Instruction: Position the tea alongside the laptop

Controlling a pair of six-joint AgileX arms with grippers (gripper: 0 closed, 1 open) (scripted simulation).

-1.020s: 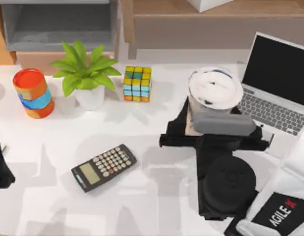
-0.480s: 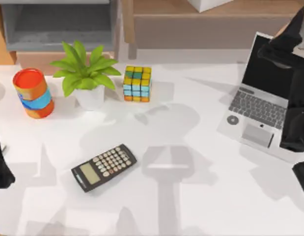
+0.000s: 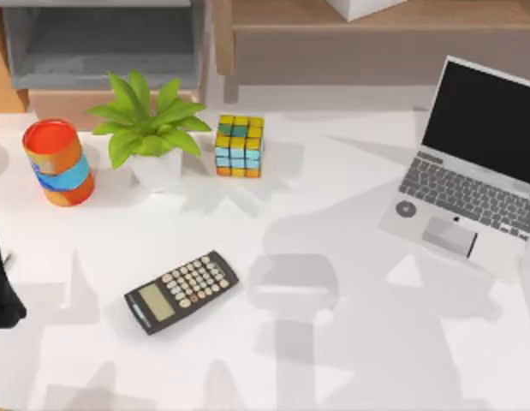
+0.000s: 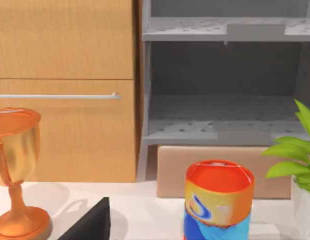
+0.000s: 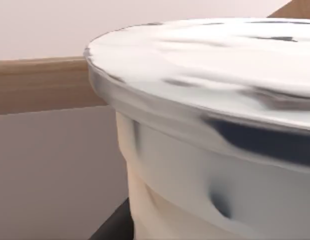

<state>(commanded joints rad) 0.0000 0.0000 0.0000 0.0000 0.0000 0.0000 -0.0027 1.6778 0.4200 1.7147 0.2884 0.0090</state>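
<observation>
Plainly, your cue is the right wrist view: the tea [image 5: 205, 165] sits hard up against that camera, its white lid [image 5: 220, 65] and upper wall in front of a plain wall with a wooden trim. From that you cannot say how it stands relative to the laptop [image 3: 470, 171], which lies open at the right side of the table [image 3: 333, 188]. The right gripper is clasping the cup, lifted off the table. Judge the cup as light but top-heavy when full, with thin plastic walls; the dents under the rim suggest that it gives under pressure. The smooth wall is likely slippery, and the sealed film on top is no place to press. Keep hold around the body below the rim, squeeze gently, and keep it upright so the liquid does not slosh. Set it down just beside the laptop, apart from the keyboard. Your left arm [image 3: 1, 295] stays parked at the table's left edge.
</observation>
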